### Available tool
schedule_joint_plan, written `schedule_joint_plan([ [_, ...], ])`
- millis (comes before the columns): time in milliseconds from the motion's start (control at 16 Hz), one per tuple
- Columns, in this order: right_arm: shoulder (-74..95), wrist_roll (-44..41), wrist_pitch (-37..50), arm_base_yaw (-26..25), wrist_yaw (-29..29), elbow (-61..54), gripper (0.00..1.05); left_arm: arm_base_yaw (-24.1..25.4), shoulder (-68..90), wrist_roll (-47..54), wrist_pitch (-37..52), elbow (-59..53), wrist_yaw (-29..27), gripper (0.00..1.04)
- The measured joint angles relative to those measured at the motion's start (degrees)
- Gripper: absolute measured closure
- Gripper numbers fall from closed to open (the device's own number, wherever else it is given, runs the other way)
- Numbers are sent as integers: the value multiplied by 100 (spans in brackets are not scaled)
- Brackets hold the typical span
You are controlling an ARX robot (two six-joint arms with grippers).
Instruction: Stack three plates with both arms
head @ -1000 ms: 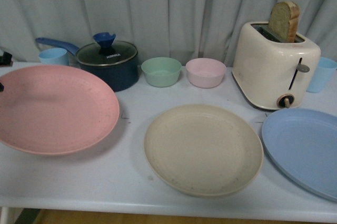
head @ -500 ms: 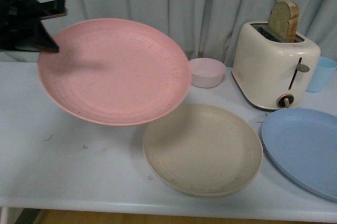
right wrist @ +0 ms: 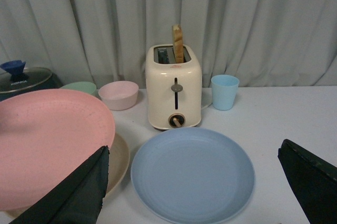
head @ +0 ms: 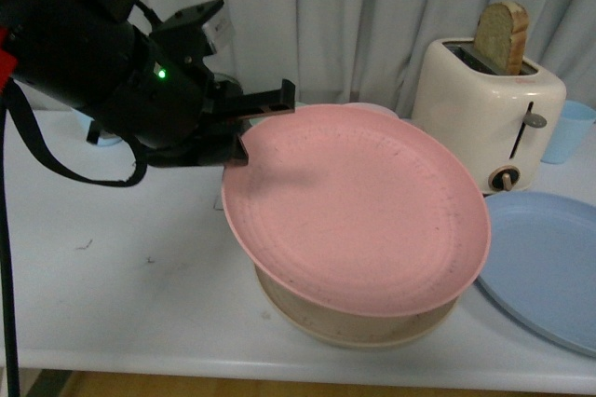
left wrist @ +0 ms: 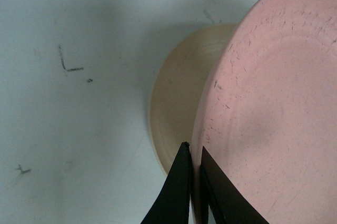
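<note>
Left end effector (head: pixel 250 127): jaws pinched on the rim of the pink plate (head: pixel 358 206), one finger above the lip and one below. The left wrist view confirms it, with the rim sandwiched between the two black fingers (left wrist: pixel 181 192).

Pink plate: carried in the air and tilted slightly, with its gripped edge higher. It hangs over the beige plate (head: pixel 354 327), which lies flat on the counter (head: pixel 140 294). Only the beige plate's near rim shows under it. The two are not concentric: the pink one sits off toward the toaster (head: pixel 484 108). Cannot tell whether the low edge is touching the beige rim.

Right end effector (right wrist: pixel 193 150): fingers spread wide, holding nothing, held back short of the blue plate (head: pixel 545 262), which lies flat on the counter just beside the beige one.

Step in hand, by my reading: first stack, pink onto beige, at the lowering stage.

Next move calls for:
- shifting the pink plate back over the beige centre
- levelling it and easing it down until the rims nest
- only then opening the left jaws and pulling clear sideways so the finger under the lip does not drag it

The blue plate remains unstacked and is probably the right arm's job.
</note>
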Motion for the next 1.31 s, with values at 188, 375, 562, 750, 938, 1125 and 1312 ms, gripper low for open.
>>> schedule_joint_plan([
  [188,0,0,0,2,0,0,6,-118,374,-162,42,227,-4,102],
  [375,0,0,2,0,0,0,6,-238,776,-280,55,501,-42,102],
  [562,0,0,0,0,0,0,6,-295,1268,-319,28,730,-61,102],
  [750,0,0,0,0,0,0,6,-258,1545,-389,11,887,-24,102],
  [938,0,0,0,0,0,0,6,-175,1690,-385,-42,1093,-133,102],
  [1125,0,0,0,0,0,0,6,-61,1803,-356,-87,1093,-229,102],
  [1312,0,0,0,2,0,0,6,7,1801,-343,11,1027,-173,74],
])
